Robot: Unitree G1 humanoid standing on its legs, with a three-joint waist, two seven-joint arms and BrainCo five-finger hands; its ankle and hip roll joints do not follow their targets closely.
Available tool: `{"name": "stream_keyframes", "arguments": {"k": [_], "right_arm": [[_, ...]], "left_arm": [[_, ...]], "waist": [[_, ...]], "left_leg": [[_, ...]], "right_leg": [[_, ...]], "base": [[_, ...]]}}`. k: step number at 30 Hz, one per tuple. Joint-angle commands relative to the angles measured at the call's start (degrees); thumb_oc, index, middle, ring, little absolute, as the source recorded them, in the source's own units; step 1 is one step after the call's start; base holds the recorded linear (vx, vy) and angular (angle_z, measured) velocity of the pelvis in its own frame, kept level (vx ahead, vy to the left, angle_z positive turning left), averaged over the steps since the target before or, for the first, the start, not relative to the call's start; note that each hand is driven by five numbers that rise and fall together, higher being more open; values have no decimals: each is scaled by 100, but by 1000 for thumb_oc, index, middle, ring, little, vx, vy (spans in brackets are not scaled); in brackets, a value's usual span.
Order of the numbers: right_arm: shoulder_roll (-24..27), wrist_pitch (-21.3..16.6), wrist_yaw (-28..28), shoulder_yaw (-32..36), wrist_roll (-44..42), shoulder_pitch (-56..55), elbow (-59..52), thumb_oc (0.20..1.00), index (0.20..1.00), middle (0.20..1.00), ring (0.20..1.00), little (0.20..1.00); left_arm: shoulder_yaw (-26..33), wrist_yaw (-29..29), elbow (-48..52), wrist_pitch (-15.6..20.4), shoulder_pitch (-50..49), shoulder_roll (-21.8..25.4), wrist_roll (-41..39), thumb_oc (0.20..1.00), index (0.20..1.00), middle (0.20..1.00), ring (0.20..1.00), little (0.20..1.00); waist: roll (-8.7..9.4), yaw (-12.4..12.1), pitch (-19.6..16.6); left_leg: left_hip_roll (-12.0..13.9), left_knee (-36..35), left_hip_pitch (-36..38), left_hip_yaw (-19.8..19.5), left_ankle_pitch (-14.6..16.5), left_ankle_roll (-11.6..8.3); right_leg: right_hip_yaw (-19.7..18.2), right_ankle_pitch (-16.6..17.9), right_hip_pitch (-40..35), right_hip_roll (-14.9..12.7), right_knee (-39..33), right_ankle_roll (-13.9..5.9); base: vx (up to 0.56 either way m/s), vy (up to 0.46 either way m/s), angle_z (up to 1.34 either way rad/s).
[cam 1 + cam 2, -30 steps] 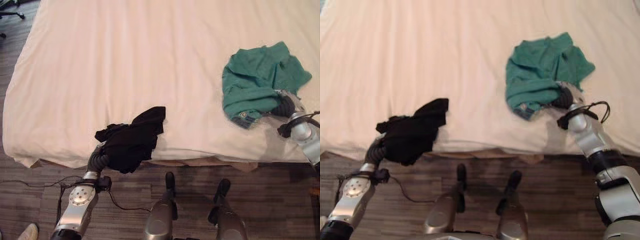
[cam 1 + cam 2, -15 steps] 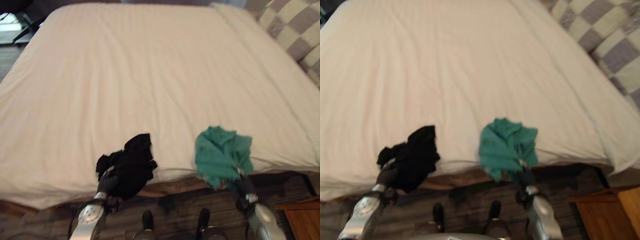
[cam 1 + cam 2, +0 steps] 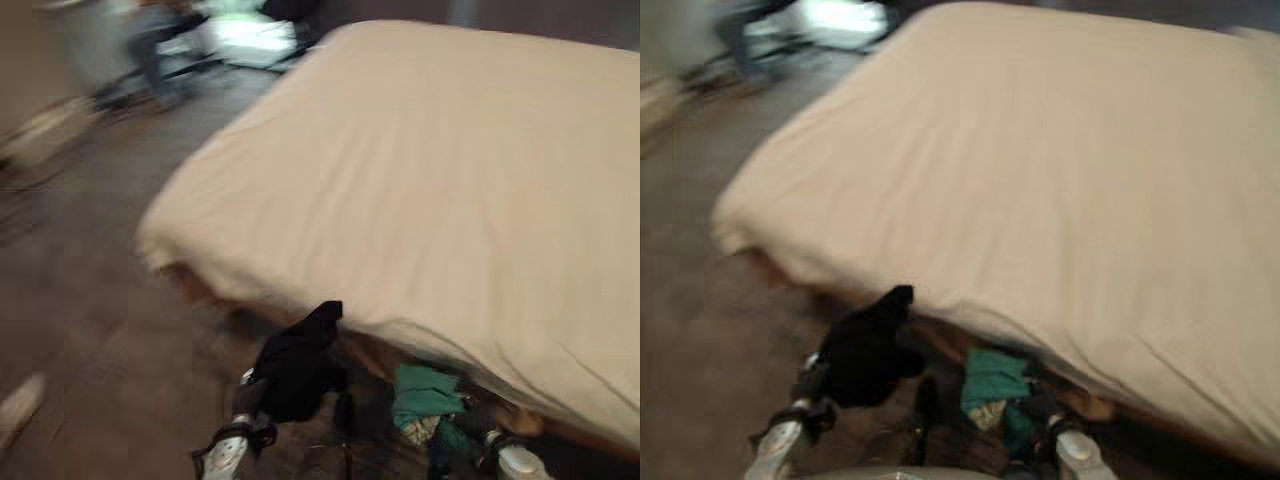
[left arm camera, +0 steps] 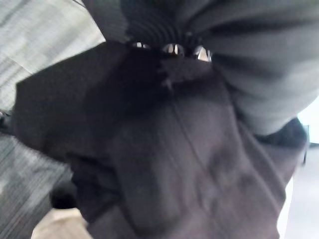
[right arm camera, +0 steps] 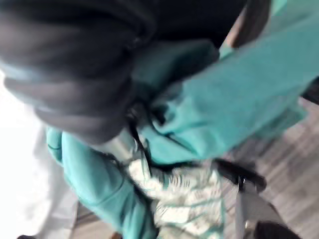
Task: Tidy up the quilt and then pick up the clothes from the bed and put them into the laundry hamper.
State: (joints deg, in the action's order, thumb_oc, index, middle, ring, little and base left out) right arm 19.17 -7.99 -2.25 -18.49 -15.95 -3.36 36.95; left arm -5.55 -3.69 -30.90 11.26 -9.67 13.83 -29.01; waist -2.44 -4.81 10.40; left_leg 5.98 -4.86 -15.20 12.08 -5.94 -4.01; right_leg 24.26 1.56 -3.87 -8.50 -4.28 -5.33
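holding black cloth: the left hand (image 3: 247, 398) grips a black garment (image 3: 296, 365), which bunches over it and hangs off the bed, above the floor (image 3: 90, 330)
left wrist view: black fabric (image 4: 164, 164) drapes over the hand's ribbed cover, with a few fingers (image 4: 173, 48) curled into the cloth at the cover's edge
right hand: the right hand (image 3: 470, 432) sits low, near the bed's edge, closed on a green garment (image 3: 424, 393) (a pale patterned lining shows under the green)
right wrist view: green cloth (image 5: 234, 104) wraps round the dark cover, and the patterned part (image 5: 184, 191) hangs beside it
quilt: the cream quilt (image 3: 450, 180) lies spread flat over the bed, its near edge falling over the side just above both garments
clothes: both are off the mattress, black to the left, green to the right, near each other but apart
background: blurred furniture (image 3: 160, 45) stands on the floor beyond the far left corner of the bed
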Motion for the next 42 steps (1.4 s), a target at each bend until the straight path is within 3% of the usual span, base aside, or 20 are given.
{"name": "stream_keyframes", "arguments": {"k": [1, 3, 4, 5, 10, 12, 14, 18, 19, 23, 24, 29, 31, 32, 34, 36, 37, 39, 40, 42], "right_arm": [[-290, -219, 32, 227, -116, 471, -270, 200, 200, 200, 200, 200], [-294, -218, 17, 263, -130, 430, -314, 200, 200, 200, 200, 200], [-278, -232, 14, 332, -122, 382, -447, 200, 200, 200, 200, 200], [-284, -252, 11, 360, -174, 315, -538, 200, 200, 200, 200, 200], [-220, -273, 40, 386, 182, 82, -1183, 200, 200, 200, 200, 200], [-214, -325, 111, 350, 253, 128, -1400, 200, 200, 200, 200, 200], [-213, -400, 226, 338, 225, 210, -1333, 200, 200, 200, 200, 200], [-222, -443, 340, 371, 199, 215, -1304, 200, 200, 200, 200, 200], [-206, -490, 387, 379, 207, 174, -1162, 200, 200, 200, 200, 200], [-95, -415, 427, 349, 190, 247, -1251, 200, 200, 200, 200, 200], [-335, -255, 1261, -590, 253, 910, 212, 200, 200, 200, 200, 200], [-291, -274, 1289, -737, 393, 989, -25, 200, 200, 200, 200, 200], [-215, -290, 1347, -796, 520, 1164, -116, 200, 200, 200, 200, 200], [-172, -282, 1360, -847, 560, 1235, -204, 200, 200, 200, 200, 200], [-114, -251, 1467, -937, 630, 1445, -262, 200, 200, 200, 200, 200], [-119, -242, 1485, -966, 646, 1508, -258, 200, 200, 200, 200, 200], [-149, -221, 1527, -1014, 652, 1574, -265, 200, 200, 200, 200, 200], [-202, -227, 1553, -1077, 678, 1631, -240, 200, 200, 200, 200, 200], [-339, -216, 1573, -1175, 766, 1800, -111, 200, 200, 200, 200, 200], [-434, -206, 1587, -1208, 801, 1914, -21, 200, 200, 200, 200, 200]], "left_arm": [[526, 229, 106, 283, 18, 493, -30, 200, 200, 200, 200, 200], [579, 276, 40, 278, 0, 496, -20, 200, 200, 200, 200, 200], [674, 361, -95, 259, 2, 513, 7, 200, 200, 200, 200, 200], [679, 399, -165, 241, -16, 502, 26, 200, 200, 200, 200, 200], [742, 652, -413, 205, -35, 536, 485, 200, 200, 200, 200, 200], [636, 762, -300, 252, 68, 660, 588, 200, 200, 200, 200, 200], [483, 741, -200, 254, 146, 666, 505, 200, 200, 200, 200, 200], [277, 752, -279, 262, 300, 643, 572, 200, 200, 200, 200, 200], [190, 873, -502, 310, 452, 609, 667, 200, 200, 200, 200, 200], [19, 739, -366, 328, 400, 423, 670, 200, 200, 200, 200, 200], [-2339, 1528, -1135, 253, 1912, -860, 518, 200, 200, 200, 200, 200], [-2336, 1646, -1060, 305, 1940, -843, 441, 200, 200, 200, 200, 200], [-2373, 1689, -1053, 377, 2076, -845, 313, 200, 200, 200, 200, 200], [-2403, 1717, -1034, 394, 2121, -852, 269, 200, 200, 200, 200, 200], [-2467, 1807, -1053, 410, 2205, -874, 299, 200, 200, 200, 200, 200], [-2479, 1840, -1069, 411, 2220, -864, 342, 200, 200, 200, 200, 200], [-2486, 1870, -1082, 369, 2205, -850, 427, 200, 200, 200, 200, 200], [-2475, 1885, -1088, 325, 2149, -876, 490, 200, 200, 200, 200, 200], [-2437, 1896, -1191, 271, 2112, -962, 554, 200, 200, 200, 200, 200], [-2374, 1924, -1315, 272, 2118, -1006, 553, 200, 200, 200, 200, 200]], "waist": [[338, 88, 228], [357, 108, 190], [415, 79, 64], [397, 120, -3], [410, -153, -46], [440, -22, 187], [351, 94, 361], [256, 244, 522], [254, 401, 603], [205, 442, 626], [85, -126, 301], [77, -120, 456], [90, -232, 716], [106, -312, 847], [179, -429, 1002], [218, -467, 992], [285, -536, 890], [266, -603, 833], [189, -724, 700], [250, -818, 652]], "left_leg": [[592, 387, 1049, 821, 166, -310], [753, 411, 1169, 835, 162, -376], [1151, 431, 1388, 1170, 97, -490], [1245, 344, 1473, 1268, 71, -539], [693, -14, 1244, 642, 306, -325], [487, -14, 1121, 311, 393, -228], [301, -14, 1002, 65, 311, -119], [25, -14, 959, -347, 320, -28], [-181, -14, 1005, -538, 382, 41], [-415, -14, 1025, -621, 383, 133], [-824, -14, 1775, -1831, 671, 315], [-737, 162, 1823, -1803, 735, 226], [-782, 1626, 1193, -1574, 760, -18], [-748, 2234, 797, -1506, 468, -82], [-667, 2990, 187, -1255, 330, -2], [-659, 2993, -45, -1129, 408, 17], [-691, 2454, -245, -879, 673, 126], [-678, 1938, -274, -698, 517, 152], [-614, 1019, -355, -367, 181, 81], [-574, 611, -432, -75, 134, 85]], "right_leg": [[186, -201, -34, -494, -72, -453], [463, -154, -150, -566, -62, -443], [931, -94, -264, -709, 6, -425], [1056, -112, -327, -705, 21, -436], [1605, 156, -243, -1302, 835, -658], [848, 54, 294, -1139, 1324, -585], [-237, -240, 900, -536, 1324, -468], [-803, -368, 1062, -102, 1075, -355], [-1394, -447, 1092, 115, 799, -297], [-1552, -245, 842, 40, 429, -308], [-1352, -469, -72, 470, 139, -167], [-1316, -565, -59, 505, 205, -78], [-1261, -630, -195, 510, 213, 70], [-1217, -638, -275, 484, 209, 131], [-1090, -702, -459, 484, 156, 208], [-1084, -764, -539, 501, 85, 196], [-1079, -897, -660, 523, -44, 140], [-1104, -1014, -752, 595, -72, 110], [-1095, -1233, -902, 741, -72, 48], [-1042, -1338, -1003, 733, -72, -8]], "base": [[-191, 179, 107], [-106, 177, 157], [-120, 261, 174], [-109, 403, 203], [-46, 382, 183], [-11, 256, 138], [-98, 235, 121], [-13, 96, 146], [15, 101, 149], [-19, 78, 59], [-9, 14, -7], [71, -70, 18], [75, -137, -3], [111, -188, 11], [180, -152, 32], [273, -42, 39], [458, 42, 14], [501, 90, -4], [520, 140, 11], [445, 120, 22]]}}
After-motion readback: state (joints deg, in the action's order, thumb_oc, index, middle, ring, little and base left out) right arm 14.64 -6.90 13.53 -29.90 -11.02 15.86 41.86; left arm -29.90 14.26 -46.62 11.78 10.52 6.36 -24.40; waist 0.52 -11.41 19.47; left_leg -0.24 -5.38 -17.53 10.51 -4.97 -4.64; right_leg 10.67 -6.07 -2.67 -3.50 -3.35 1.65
